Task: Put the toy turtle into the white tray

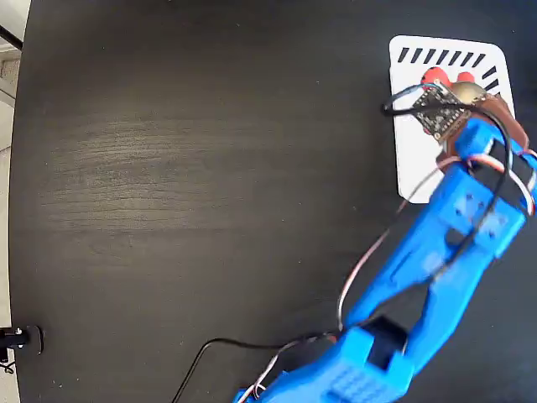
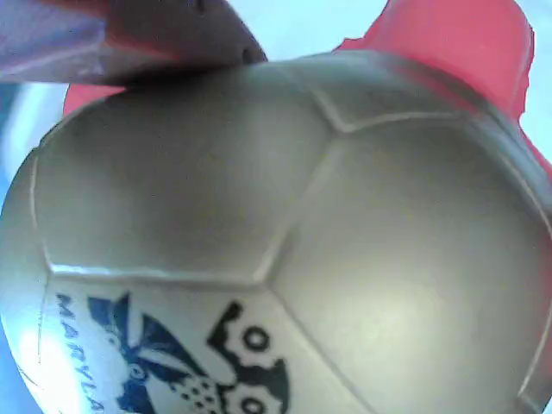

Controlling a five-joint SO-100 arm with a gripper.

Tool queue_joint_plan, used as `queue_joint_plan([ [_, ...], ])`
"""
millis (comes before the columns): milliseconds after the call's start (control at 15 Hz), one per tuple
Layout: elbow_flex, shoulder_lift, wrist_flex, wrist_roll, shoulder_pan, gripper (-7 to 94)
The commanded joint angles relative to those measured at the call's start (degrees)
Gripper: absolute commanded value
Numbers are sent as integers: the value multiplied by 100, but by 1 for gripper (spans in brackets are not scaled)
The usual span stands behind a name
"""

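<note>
The white tray lies at the table's upper right in the fixed view, with dark slanted slots along its top edge. Over its upper part is the toy turtle, showing red-orange limbs and a bit of golden shell beside the wrist's circuit board. My blue gripper is right over it, its fingers hidden under the board. In the wrist view the shiny domed shell with a dark printed mark fills the frame. One finger lies against the shell's top left, and red-orange limbs and white tray show behind.
The blue arm runs from the bottom edge up to the tray, trailing a black cable. The black wooden table ends at the left edge, where a small black clamp sits.
</note>
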Motion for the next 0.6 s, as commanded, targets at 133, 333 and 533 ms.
queue_joint_plan([
  [133, -826, -264, -53, 123, 97, -1],
  [333, -826, -501, -79, 79, 132, 8],
  [533, -712, -642, -79, -26, 141, 28],
])
